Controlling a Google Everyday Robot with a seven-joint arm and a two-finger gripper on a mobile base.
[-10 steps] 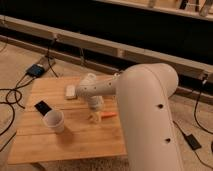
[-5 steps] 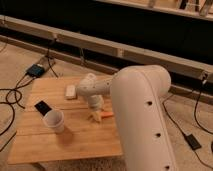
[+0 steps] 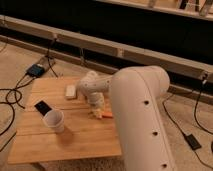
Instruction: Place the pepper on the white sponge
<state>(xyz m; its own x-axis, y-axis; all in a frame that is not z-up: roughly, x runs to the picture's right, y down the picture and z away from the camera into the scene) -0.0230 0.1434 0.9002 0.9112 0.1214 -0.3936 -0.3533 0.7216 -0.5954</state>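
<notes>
My tool (image 3: 98,108) sits low on the bench (image 3: 75,142), closed on the pepper (image 3: 106,115). Only the pepper's orange-red end shows, poking out to the right; the rest is hidden under the tool. The arm (image 3: 140,115) cuts off the bench's right edge. The off-white sponge (image 3: 70,91) lies apart, to the left.

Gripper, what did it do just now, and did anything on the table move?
The gripper closed its fingers, seemingly around the pepper, staying low over the table. The pepper, the white sponge and the cup have not moved.
</notes>
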